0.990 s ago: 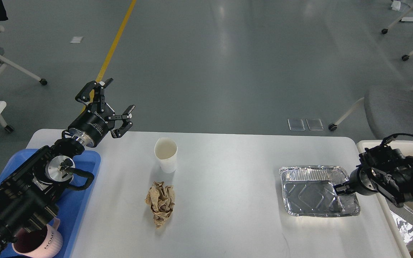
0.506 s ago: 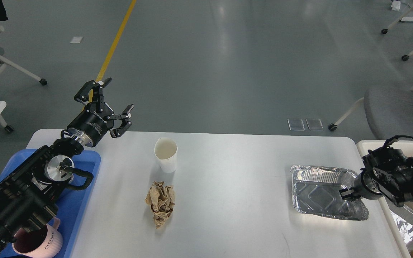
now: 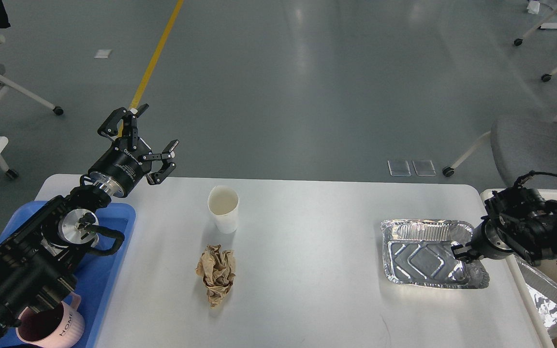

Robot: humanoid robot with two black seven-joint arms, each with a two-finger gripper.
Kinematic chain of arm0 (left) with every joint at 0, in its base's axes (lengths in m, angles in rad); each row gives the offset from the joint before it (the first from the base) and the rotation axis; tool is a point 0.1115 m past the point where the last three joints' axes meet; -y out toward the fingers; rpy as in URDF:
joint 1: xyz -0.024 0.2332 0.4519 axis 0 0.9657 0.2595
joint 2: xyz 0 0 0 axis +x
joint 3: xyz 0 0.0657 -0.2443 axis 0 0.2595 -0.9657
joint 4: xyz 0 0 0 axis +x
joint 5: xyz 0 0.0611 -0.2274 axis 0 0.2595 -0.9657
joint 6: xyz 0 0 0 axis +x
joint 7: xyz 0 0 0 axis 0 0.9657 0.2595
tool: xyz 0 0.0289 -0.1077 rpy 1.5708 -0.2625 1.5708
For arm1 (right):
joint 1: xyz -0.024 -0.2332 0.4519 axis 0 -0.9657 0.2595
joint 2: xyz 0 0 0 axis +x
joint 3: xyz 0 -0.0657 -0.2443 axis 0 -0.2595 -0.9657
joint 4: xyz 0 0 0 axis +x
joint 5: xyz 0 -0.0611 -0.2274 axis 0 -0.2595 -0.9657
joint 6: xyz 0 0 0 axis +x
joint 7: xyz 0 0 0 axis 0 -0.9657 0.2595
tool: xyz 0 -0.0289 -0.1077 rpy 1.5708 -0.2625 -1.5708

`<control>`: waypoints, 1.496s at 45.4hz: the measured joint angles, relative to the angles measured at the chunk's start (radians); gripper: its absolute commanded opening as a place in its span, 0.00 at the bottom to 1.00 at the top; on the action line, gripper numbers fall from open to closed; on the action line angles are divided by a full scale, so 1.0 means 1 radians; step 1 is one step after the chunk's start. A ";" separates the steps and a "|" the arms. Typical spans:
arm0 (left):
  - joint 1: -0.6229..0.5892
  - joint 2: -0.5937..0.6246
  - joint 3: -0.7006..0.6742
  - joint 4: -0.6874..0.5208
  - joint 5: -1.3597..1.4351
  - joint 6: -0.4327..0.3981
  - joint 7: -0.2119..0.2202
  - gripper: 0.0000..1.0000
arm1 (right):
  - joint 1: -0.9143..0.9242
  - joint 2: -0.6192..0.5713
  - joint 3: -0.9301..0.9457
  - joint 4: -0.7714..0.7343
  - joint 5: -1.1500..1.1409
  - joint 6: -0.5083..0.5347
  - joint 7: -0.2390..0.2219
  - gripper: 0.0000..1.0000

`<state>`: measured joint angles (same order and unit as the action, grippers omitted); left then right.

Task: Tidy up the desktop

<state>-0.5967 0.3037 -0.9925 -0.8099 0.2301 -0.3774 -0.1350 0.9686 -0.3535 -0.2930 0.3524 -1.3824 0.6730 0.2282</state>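
The white desktop (image 3: 307, 241) holds a white paper cup (image 3: 224, 208), upright left of the middle, with a crumpled brown paper ball (image 3: 217, 273) in front of it. An empty foil tray (image 3: 423, 261) lies at the right. My right gripper (image 3: 458, 253) is shut on the foil tray's right rim. My left gripper (image 3: 145, 140) is open and empty, held in the air above the desktop's far left edge, left of the cup.
A blue plastic tray (image 3: 109, 270) lies at the left under my left arm, with a pink mug (image 3: 58, 328) at its near end. A cream bin (image 3: 493, 195) stands off the right edge with another foil tray (image 3: 549, 299) in it. Office chairs stand beyond.
The foil tray, held by my right gripper, slid right and then back left, its near edge now tilted. My left gripper drifted slightly left.
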 measured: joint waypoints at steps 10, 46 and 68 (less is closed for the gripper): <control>0.000 0.007 0.000 0.000 0.000 0.000 0.000 0.98 | 0.102 -0.062 0.011 0.147 0.001 0.091 0.005 0.00; 0.007 0.031 0.003 0.000 0.000 -0.005 0.000 0.98 | 0.233 -0.563 0.271 0.926 0.193 0.248 -0.233 0.00; 0.024 0.035 0.003 0.001 0.000 -0.002 0.002 0.98 | 0.327 -0.626 0.305 1.084 0.319 0.265 -0.372 0.00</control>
<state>-0.5723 0.3392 -0.9894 -0.8091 0.2301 -0.3792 -0.1334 1.2957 -0.9793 0.0115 1.4364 -1.0634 0.9383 -0.1434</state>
